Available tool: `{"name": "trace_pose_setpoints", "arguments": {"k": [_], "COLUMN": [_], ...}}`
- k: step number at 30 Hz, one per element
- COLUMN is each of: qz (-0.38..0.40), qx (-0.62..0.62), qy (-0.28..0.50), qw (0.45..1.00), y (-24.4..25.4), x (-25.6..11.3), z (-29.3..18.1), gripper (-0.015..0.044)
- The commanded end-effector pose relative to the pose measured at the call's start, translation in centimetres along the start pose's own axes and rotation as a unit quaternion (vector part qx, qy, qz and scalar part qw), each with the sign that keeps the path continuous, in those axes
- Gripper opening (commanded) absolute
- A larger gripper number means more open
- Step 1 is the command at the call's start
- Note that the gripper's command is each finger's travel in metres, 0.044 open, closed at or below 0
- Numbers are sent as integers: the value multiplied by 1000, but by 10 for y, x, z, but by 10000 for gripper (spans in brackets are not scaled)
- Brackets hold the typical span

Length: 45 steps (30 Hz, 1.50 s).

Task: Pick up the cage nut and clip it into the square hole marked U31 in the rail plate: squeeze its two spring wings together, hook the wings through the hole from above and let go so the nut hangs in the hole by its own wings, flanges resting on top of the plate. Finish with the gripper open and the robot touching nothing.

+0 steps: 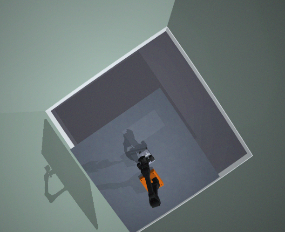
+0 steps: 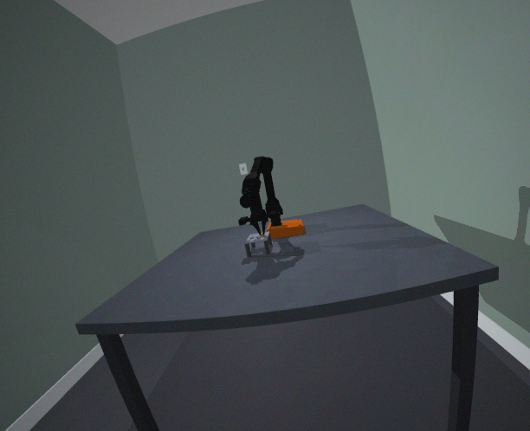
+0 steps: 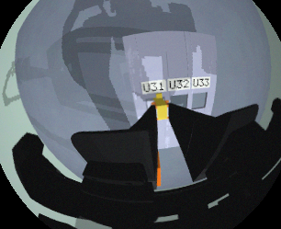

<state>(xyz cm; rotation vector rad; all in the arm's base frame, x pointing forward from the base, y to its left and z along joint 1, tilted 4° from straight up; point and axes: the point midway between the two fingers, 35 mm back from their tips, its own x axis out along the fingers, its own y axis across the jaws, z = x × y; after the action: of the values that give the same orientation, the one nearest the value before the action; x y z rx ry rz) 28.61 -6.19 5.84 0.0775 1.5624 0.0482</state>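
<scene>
With fingers nearly together, gripper point(image 1: 145, 153) point(image 2: 261, 234) point(image 3: 162, 108) grips yellow cage nut point(image 2: 262, 234) point(image 3: 162, 111).
Nut sits by U31 label point(image 3: 153, 85) (plate contact: can't tell).

My fingers look matt black, like smooth plastic. The cage nut point(image 3: 162, 111) between them is yellow with a plastic look. The rail plate point(image 2: 252, 240) point(image 3: 172, 53) seems smooth and pale, its material unclear to me. The tabletop point(image 1: 186, 159) point(image 2: 352, 273) point(image 3: 236, 40) looks matt, faintly mottled; the orange base point(image 1: 143, 182) point(image 2: 289, 229) resembles smooth, matt plastic.
</scene>
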Motion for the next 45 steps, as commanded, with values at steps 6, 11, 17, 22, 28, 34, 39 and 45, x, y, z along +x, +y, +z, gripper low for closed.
{"name": "trace_pose_setpoints", "arguments": {"k": [6, 11, 17, 22, 28, 34, 39, 45], "qz": [-11, -12, -12, -12, -12, -12, -12, -9], "qx": [1, 1, 1, 1, 1, 1, 1, 0], "qy": [-2, -2, -2, -2, -2, -2, -2, -1], "qw": [1000, 1000, 1000, 1000, 1000, 1000, 1000, 1000], "y": [0, 1, 2, 3, 4, 5, 5, 6], "x": [-1, -1, -1, -1, -1, 0, 0, 0], "z": [0, 0, 0, 0, 0, 0, 0, 0], "gripper": [36, 36, 36, 36, 36, 36, 36, 194]}}
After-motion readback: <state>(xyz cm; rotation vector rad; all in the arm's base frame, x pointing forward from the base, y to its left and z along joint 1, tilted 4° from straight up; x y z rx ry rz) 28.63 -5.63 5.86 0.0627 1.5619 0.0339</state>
